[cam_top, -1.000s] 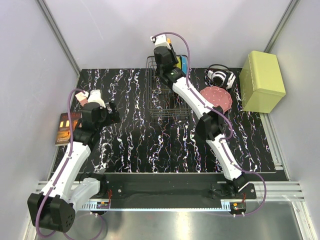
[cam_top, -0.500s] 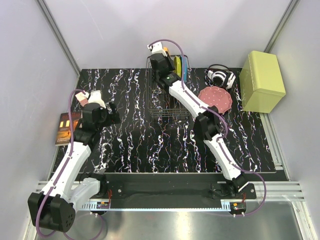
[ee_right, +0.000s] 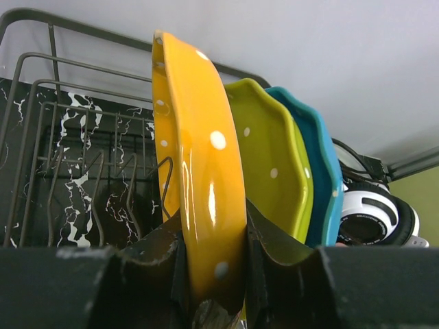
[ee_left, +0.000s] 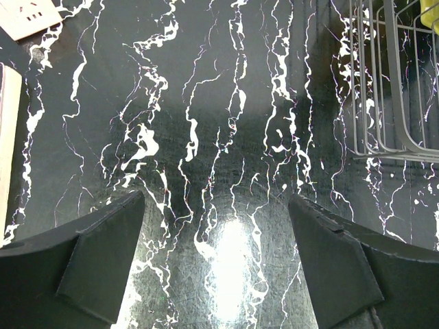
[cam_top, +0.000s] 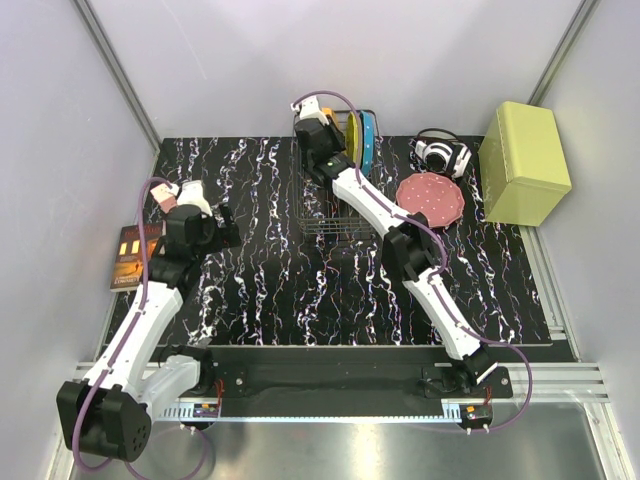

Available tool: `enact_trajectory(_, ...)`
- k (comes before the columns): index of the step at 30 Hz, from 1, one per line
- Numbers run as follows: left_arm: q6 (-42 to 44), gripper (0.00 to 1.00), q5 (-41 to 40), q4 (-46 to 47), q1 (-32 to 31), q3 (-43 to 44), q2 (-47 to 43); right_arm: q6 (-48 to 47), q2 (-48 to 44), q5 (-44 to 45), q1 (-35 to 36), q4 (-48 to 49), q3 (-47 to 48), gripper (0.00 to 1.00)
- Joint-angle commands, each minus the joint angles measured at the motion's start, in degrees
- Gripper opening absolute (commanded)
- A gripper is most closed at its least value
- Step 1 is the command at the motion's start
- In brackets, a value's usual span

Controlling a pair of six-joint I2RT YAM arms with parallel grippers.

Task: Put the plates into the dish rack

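Note:
My right gripper (ee_right: 209, 233) is shut on the rim of the orange plate (ee_right: 199, 157), which stands on edge over the back of the dish rack (cam_top: 330, 195). To its right, the yellow-green plate (ee_right: 274, 171) and the blue plate (ee_right: 322, 171) stand upright in the rack. From above, the right gripper (cam_top: 318, 128) hides most of the orange plate, left of the yellow-green plate (cam_top: 353, 135) and blue plate (cam_top: 369, 135). The pink plate (cam_top: 431, 197) lies flat on the mat, right of the rack. My left gripper (ee_left: 216, 240) hangs open over bare mat, left of the rack (ee_left: 391, 82).
White headphones (cam_top: 441, 153) lie behind the pink plate. A yellow-green box (cam_top: 525, 162) stands at the far right. A brown booklet (cam_top: 130, 257) lies off the mat's left edge beside my left arm. Grey walls close in the back and sides.
My right gripper has lowered the orange plate at the rack's back end, beside the yellow-green and blue plates. The left arm has not moved.

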Motion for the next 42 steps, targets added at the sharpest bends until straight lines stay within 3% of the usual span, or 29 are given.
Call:
enact_trajectory(1,0.7,0.92,-0.1,3.6,0.4,0.3,0.4,-0.2,-1.4,4.3,0.6,9.2,3.4,0.10)
enact_trajectory(3,0.6,0.92,-0.1,3.6,0.3,0.4,0.5,-0.7,-1.4,4.5,0.6,9.5,3.3,0.22)
enact_trajectory(9,0.1,0.92,0.4,3.9,0.3,0.2,0.7,-3.4,-2.6,5.7,0.6,13.3,0.2,0.26)
enact_trajectory(13,0.1,0.92,0.7,4.1,0.3,0.3,0.5,-5.2,-3.6,6.2,0.6,15.3,-1.7,0.43)
enact_trajectory(18,0.3,0.92,0.9,4.2,0.4,0.3,-0.1,-5.7,-5.2,6.7,0.7,15.3,-4.0,0.50)
enact_trajectory(27,-0.4,0.92,1.0,4.5,0.4,0.1,-1.6,-11.1,-10.0,7.9,3.0,19.2,-6.0,0.53)
enact_trajectory(30,-0.5,0.92,-3.4,3.9,0.3,0.6,-1.3,-11.7,-17.1,3.6,4.2,23.4,-13.3,0.59)
enact_trajectory(31,0.0,0.93,-4.3,3.2,0.3,0.9,-0.6,-9.8,-19.2,-1.0,4.1,21.0,-16.7,0.72)
enact_trajectory(34,0.8,0.94,-6.2,1.3,-0.3,2.6,0.2,-5.6,-28.4,-10.9,3.5,10.6,-22.8,0.99)
enact_trajectory(36,0.4,0.92,-4.6,0.3,-1.0,3.1,-0.2,-3.7,-36.9,-18.5,2.2,4.9,-27.2,1.00)
enact_trajectory(37,0.1,0.92,-3.6,0.3,-1.0,3.0,-1.2,-3.4,-39.9,-27.5,-0.1,-1.2,-32.0,1.00)
enact_trajectory(40,-1.8,0.91,0.2,0.4,-1.2,1.7,-2.4,-3.2,-50.9,-42.5,-5.1,-11.4,-40.2,1.00)
enact_trajectory(41,-2.2,0.91,0.6,0.5,-1.2,1.1,-2.6,-3.4,-54.5,-43.1,-8.1,-13.1,-41.8,0.98)
enact_trajectory(42,-2.5,0.90,1.0,0.7,-1.1,0.9,-2.6,-3.8,-56.0,-42.8,-10.0,-15.5,-43.2,0.89)
